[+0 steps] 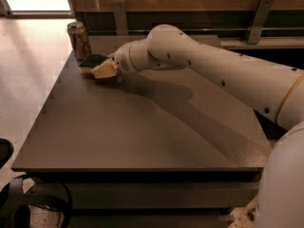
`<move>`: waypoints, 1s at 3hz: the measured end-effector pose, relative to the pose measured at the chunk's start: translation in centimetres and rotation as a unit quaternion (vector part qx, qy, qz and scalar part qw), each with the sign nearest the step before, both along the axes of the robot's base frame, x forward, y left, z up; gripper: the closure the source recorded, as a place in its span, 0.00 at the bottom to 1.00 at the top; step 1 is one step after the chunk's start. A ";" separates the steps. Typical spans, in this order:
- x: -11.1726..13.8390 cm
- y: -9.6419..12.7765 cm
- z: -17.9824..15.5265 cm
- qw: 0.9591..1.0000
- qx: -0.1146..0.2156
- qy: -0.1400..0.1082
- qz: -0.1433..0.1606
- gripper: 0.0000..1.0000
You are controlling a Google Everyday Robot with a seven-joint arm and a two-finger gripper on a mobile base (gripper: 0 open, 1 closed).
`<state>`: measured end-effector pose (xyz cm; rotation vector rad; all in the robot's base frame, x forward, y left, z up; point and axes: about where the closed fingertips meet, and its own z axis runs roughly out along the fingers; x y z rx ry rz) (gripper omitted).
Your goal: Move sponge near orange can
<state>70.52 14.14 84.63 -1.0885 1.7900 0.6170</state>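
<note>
The sponge (pixel 93 61), dark green on top with pale yellow foam beneath, is at the table's far left corner, right next to the orange can (pixel 80 40). The can stands upright at the table's back left edge, brownish-orange with a silver top. My gripper (pixel 107 71) reaches in from the right and is opening at the sponge's right end, low at the table surface. The sponge's left tip is just right of the can's base; I cannot tell whether they touch.
The dark grey table (pixel 142 137) has its left edge just beyond the can. A wooden wall with a metal rail (pixel 199 31) runs behind the table. My white arm (pixel 228 75) spans the table's right back part. Dark cables (pixel 28 203) lie at the lower left floor.
</note>
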 end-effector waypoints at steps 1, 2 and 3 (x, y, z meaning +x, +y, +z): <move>-0.1 0.2 0.0 1.000 0.000 0.000 0.002 0.28; -0.1 0.4 -0.1 1.000 0.000 0.001 0.003 0.06; -0.2 0.5 -0.1 1.000 0.000 0.001 0.004 0.00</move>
